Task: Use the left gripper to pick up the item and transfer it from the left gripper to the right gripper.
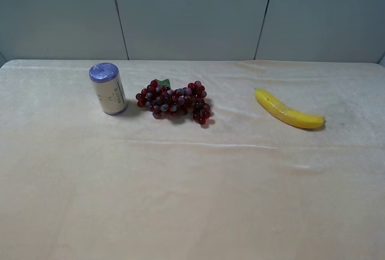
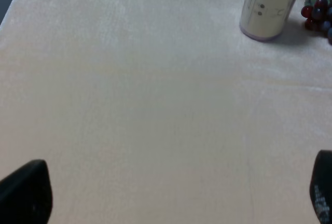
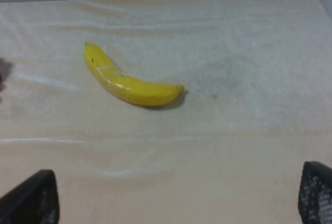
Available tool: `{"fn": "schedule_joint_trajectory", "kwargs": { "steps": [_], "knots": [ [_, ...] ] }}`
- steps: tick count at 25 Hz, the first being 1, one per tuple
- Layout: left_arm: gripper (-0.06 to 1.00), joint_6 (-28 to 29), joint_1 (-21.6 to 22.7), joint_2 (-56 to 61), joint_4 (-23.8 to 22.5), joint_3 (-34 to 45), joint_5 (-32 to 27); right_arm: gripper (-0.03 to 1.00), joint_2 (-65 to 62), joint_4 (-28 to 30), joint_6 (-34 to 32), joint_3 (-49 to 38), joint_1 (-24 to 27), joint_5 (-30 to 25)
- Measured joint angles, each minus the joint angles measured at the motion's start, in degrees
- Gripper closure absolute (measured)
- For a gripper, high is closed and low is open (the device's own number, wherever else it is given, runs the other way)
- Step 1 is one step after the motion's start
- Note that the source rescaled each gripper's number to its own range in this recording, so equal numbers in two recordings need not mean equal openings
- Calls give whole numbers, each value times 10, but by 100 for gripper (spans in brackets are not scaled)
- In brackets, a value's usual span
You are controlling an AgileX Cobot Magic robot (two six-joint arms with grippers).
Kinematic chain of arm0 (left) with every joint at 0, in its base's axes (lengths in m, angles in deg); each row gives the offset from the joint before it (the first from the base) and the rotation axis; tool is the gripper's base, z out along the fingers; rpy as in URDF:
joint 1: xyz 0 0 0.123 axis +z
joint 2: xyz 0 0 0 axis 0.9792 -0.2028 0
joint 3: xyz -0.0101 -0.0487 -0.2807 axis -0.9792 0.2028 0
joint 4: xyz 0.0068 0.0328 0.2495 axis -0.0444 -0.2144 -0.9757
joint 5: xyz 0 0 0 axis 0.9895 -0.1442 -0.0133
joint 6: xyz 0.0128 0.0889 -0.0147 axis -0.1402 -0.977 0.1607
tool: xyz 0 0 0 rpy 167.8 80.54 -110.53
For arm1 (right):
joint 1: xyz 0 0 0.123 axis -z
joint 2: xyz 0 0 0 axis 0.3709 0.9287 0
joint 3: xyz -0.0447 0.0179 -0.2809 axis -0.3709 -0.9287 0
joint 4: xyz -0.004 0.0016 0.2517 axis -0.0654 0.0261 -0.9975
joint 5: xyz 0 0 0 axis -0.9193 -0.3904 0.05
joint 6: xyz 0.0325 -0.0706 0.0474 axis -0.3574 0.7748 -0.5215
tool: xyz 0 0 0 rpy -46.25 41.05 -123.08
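Observation:
The item, a small cylinder roll [image 1: 108, 88] with a cream label and purple ends, stands upright on the cream cloth at the back left. It also shows in the left wrist view [image 2: 270, 6], far ahead of the left gripper [image 2: 176, 195]. That gripper is open and empty, only its two black fingertips [image 2: 26, 193] showing, wide apart. The right gripper [image 3: 176, 198] is open and empty, its fingertips [image 3: 33, 198] wide apart, short of the banana. Neither gripper shows in the exterior high view.
A red grape bunch [image 1: 174, 102] lies just right of the roll, its edge in the left wrist view [image 2: 317, 14]. A yellow banana [image 1: 289, 111] lies at the right, also in the right wrist view [image 3: 129, 79]. Cream cloth [image 1: 192, 188] covers the table.

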Motion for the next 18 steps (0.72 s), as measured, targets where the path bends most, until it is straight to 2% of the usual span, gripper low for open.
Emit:
{"fn": "schedule_joint_trajectory", "kwargs": {
  "steps": [18],
  "knots": [
    [-6, 0, 0, 0, 0, 0, 0, -3, 0, 0, 0, 0, 0, 1]
  ]
}}
